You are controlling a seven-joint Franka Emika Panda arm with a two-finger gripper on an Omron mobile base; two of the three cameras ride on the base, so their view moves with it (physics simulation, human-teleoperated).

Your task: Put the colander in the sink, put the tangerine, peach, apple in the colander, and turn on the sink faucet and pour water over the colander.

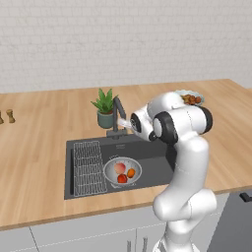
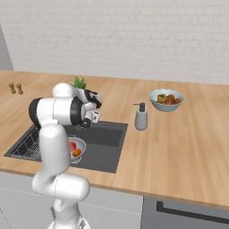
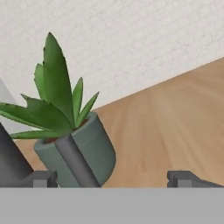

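We see our end effector (image 3: 111, 178) with its two tips standing wide apart and nothing held between them. It is up at the back edge of the sink (image 1: 157, 167), close to the sink faucet (image 1: 117, 117), pointing toward the wall. In the hand view the faucet's dark slanted lever (image 3: 76, 161) crosses in front of us between the tips, nearer to the left one, and we cannot tell if a tip touches it. Just behind the lever stands a potted plant (image 3: 65, 131) in a grey-green pot.

Below and in front of the end effector, the colander (image 1: 122, 171) sits inside the sink, just beside the wire rack (image 1: 88, 167). Inside the colander lie the peach (image 1: 119, 168), the tangerine (image 1: 131, 173) and the apple (image 1: 122, 178), close together. To the right of the end effector, on the counter (image 2: 179, 147), stand a soap dispenser (image 2: 141, 117) and, farther away, a bowl of mixed fruit (image 2: 166, 99).
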